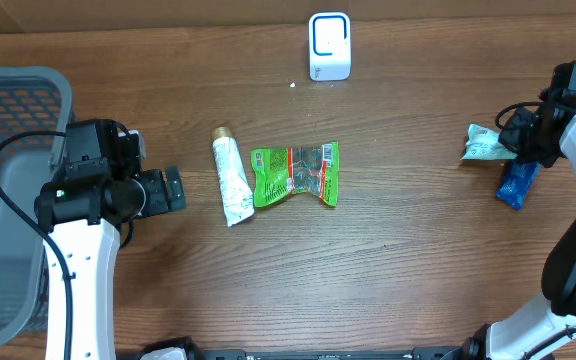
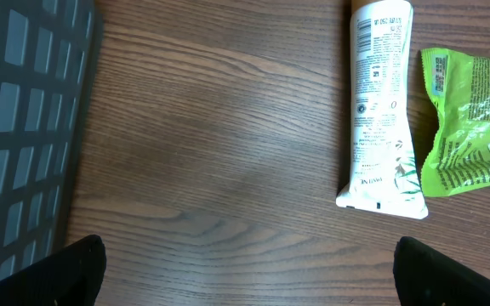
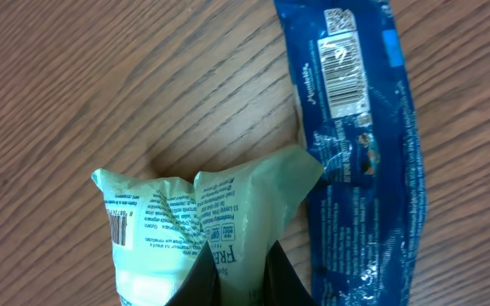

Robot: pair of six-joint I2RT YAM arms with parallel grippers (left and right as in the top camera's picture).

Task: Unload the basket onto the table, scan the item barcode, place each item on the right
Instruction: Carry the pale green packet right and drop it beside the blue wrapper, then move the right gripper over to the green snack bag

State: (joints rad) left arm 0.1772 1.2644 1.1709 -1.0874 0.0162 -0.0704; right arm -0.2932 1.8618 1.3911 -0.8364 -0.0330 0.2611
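Our left fingers (image 2: 66, 280) hang spread wide, holding nothing, well left of the scanner (image 1: 329, 46). A white tube (image 1: 231, 180) and a green packet (image 1: 296, 174) lie on the bench (image 1: 398, 260) nearer the scanner. Far right of it, our right fingers (image 3: 198, 289) clench a pale green pouch (image 3: 219, 221) beside a blue packet (image 1: 517, 184).

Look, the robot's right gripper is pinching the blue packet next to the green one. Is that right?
Not quite. The right gripper pinches the pale green packet; the blue packet lies loose beside it on the table. The right wrist view shows it.
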